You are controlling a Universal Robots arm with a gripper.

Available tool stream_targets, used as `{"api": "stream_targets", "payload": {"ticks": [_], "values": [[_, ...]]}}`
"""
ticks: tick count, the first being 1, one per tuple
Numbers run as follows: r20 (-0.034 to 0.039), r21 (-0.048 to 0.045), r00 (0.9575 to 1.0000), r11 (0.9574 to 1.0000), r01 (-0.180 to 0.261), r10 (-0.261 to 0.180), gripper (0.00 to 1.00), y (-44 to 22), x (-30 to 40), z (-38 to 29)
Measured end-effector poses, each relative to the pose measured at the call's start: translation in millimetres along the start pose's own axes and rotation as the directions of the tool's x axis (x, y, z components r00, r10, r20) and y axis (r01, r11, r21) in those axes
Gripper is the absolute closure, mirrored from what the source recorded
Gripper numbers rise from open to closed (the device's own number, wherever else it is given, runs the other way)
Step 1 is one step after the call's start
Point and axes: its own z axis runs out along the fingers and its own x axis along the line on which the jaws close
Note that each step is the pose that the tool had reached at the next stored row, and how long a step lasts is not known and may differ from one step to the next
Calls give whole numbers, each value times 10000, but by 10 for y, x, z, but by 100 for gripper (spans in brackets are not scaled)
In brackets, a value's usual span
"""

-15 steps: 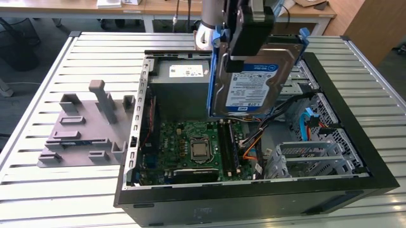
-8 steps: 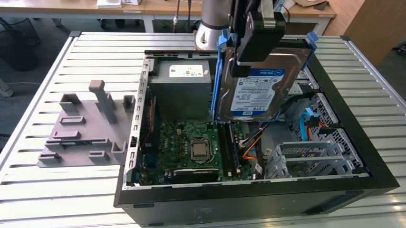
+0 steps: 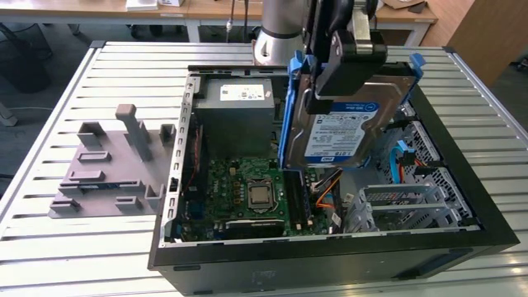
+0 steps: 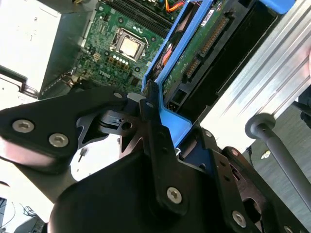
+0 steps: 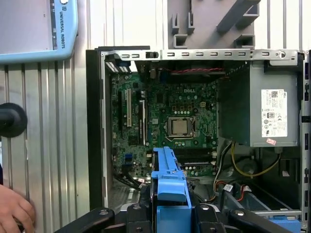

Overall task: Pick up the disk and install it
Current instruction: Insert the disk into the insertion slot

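Observation:
The disk (image 3: 342,133), a silver drive with a white-and-blue label in a blue plastic bracket (image 3: 289,117), hangs on edge, tilted, over the open computer case (image 3: 330,253). My gripper (image 3: 334,83) is shut on its upper end, the black fingers clamping the bracket. In the second wrist view my gripper (image 4: 146,114) pinches the blue bracket (image 4: 170,124), and the green motherboard shows past it in the case. In the first wrist view the bracket (image 5: 167,179) juts out from between my fingers (image 5: 141,213) above the motherboard (image 5: 175,126).
A grey plastic holder block (image 3: 107,167) stands on the slatted table at the exterior view's left. Inside the case are the power supply (image 3: 235,108), motherboard (image 3: 251,185) and a metal drive cage (image 3: 412,198). A person's hand (image 5: 14,208) rests beside the case.

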Motion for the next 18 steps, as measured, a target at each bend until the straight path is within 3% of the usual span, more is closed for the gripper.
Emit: {"api": "stream_targets", "payload": {"ticks": [7, 14, 18], "values": [[-14, -12, 10000, 10000, 0, 0, 64, -184, 38, 8], [-81, -9, 10000, 10000, 2, -2, 64, -239, 120, 32], [-82, -9, 10000, 10000, 1, -1, 64, -344, 133, 56]]}}
